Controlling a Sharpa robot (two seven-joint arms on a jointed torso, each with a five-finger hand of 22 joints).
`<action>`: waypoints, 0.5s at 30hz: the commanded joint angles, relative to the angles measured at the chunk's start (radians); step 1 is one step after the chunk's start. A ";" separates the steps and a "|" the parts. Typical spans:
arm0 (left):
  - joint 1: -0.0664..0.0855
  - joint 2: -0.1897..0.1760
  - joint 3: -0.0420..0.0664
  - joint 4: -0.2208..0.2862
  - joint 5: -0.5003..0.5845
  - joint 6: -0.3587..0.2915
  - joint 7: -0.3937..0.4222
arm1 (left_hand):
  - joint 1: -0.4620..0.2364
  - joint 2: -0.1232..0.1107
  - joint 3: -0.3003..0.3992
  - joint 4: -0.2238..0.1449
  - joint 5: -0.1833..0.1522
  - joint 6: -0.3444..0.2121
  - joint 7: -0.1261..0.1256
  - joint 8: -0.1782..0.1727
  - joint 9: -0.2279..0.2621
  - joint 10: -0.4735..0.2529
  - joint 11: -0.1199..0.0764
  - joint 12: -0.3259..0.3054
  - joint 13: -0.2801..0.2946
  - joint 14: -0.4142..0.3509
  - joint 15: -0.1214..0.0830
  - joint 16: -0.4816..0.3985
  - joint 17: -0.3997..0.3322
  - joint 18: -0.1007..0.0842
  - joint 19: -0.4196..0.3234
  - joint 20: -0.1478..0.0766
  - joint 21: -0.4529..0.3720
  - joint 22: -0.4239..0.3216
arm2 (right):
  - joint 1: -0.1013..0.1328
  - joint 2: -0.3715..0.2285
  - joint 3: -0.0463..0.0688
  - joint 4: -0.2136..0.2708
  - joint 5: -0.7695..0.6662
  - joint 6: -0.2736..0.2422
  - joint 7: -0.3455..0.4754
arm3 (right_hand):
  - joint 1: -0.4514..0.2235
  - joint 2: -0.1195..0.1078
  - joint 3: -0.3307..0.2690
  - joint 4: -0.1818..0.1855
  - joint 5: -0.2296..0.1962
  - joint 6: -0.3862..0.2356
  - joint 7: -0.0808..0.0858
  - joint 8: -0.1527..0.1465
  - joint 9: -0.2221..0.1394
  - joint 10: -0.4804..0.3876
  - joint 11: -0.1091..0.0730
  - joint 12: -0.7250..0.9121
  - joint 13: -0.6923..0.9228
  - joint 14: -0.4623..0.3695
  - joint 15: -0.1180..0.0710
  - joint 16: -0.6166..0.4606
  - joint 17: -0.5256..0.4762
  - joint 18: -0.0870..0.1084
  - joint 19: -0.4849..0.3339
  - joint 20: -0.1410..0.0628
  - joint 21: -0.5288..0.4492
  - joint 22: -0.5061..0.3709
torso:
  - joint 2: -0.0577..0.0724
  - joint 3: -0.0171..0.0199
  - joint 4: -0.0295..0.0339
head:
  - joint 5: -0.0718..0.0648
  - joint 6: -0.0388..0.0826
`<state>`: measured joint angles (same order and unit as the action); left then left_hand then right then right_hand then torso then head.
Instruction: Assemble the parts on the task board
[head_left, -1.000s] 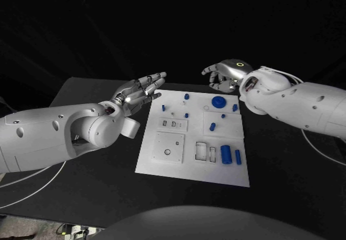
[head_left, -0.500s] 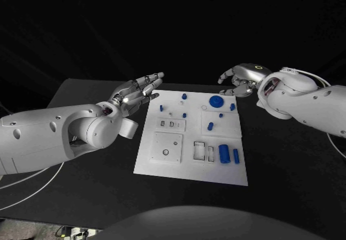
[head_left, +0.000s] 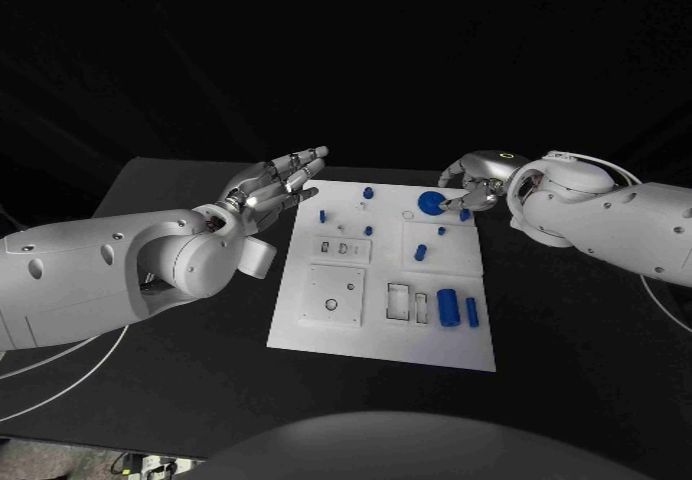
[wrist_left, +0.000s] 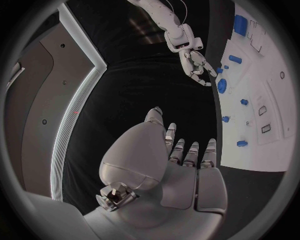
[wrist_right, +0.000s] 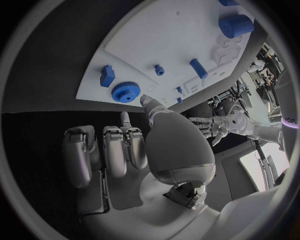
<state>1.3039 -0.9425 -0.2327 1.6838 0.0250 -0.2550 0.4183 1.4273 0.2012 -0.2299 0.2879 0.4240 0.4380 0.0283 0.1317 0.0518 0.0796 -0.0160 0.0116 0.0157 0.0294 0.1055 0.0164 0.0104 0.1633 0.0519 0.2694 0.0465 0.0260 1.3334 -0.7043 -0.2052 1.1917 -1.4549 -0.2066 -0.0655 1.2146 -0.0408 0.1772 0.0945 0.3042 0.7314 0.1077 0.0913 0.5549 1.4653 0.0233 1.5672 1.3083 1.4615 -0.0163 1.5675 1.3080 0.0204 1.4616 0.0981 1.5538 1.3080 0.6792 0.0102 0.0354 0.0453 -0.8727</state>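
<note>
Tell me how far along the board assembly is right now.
Barely begun, by the look of it. Neither hand holds a part: the left hand hovers open beside the task board, and the right hand has its fingertips near the blue gear at the far edge. The large blue cylinder and the other small pieces lie loose.

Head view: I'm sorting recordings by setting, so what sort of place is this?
Probably a robot test bench: a black table holding a white task board with small blue parts.

Black table (head_left: 173, 380), white task board (head_left: 353, 345) lying flat at its middle
</note>
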 joint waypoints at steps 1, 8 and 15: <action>0.000 0.001 0.001 0.002 -0.005 0.019 0.010 | 0.007 0.000 -0.003 0.000 0.004 0.009 0.000 0.004 0.001 0.005 0.001 0.005 0.001 0.003 0.007 0.004 0.001 0.017 0.003 0.006 0.004 0.002 | -0.008 0.008 0.000 -0.007 -0.012 0.046 -0.028 | 0.013 0.004 0.004 -0.005 0.008 -0.009 0.002 -0.006 -0.001 0.106 0.008 0.004 0.262 0.109 0.005 0.003 0.263 -0.013 0.086 0.002 -0.003 0.254 | 0.002 0.0002 -0.0006 | 0.002 0.000; 0.000 0.003 0.001 0.001 -0.005 0.022 0.010 | 0.008 0.000 -0.003 0.000 0.005 0.011 0.001 0.006 0.002 0.008 0.003 0.006 0.002 0.004 0.008 0.005 0.001 0.017 0.003 0.006 0.004 0.002 | -0.019 0.022 0.000 -0.012 -0.044 0.009 -0.034 | 0.019 0.007 0.009 -0.009 0.015 -0.013 0.003 -0.010 -0.003 0.106 0.009 0.004 0.262 0.109 0.005 0.003 0.263 -0.014 0.089 0.003 0.000 0.255 | 0.001 0.0006 -0.0019 | 0.003 0.000; 0.000 0.003 0.001 0.003 -0.005 0.024 0.008 | 0.009 0.000 -0.004 0.000 0.005 0.013 0.002 0.006 0.002 0.010 0.004 0.006 0.002 0.005 0.009 0.005 0.002 0.017 0.003 0.007 0.004 0.002 | -0.026 0.035 0.000 -0.016 -0.062 -0.005 -0.049 | 0.024 0.011 0.014 -0.013 0.021 -0.008 0.005 -0.010 -0.002 0.106 0.010 0.004 0.262 0.109 0.006 0.003 0.263 -0.016 0.093 0.004 0.003 0.256 | 0.001 0.0006 -0.0032 | 0.001 0.000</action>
<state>1.3035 -0.9418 -0.2327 1.6843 0.0250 -0.2504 0.4181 1.4273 0.2012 -0.2299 0.2879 0.4239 0.4414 0.0318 0.1317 0.0525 0.0845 -0.0111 0.0116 0.0165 0.0329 0.1090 0.0164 0.0113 0.1633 0.0519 0.2694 0.0465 0.0259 1.3090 -0.6720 -0.2050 1.1774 -1.4845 -0.2017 -0.0959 1.2265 -0.0290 0.1882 0.0836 0.3197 0.7252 0.1139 0.0865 0.5534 1.4687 0.0268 1.5671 1.3081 1.4648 -0.0129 1.5674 1.3078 0.0209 1.4615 0.0982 1.5538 1.3078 0.6805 0.0108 0.0334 0.0485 -0.8727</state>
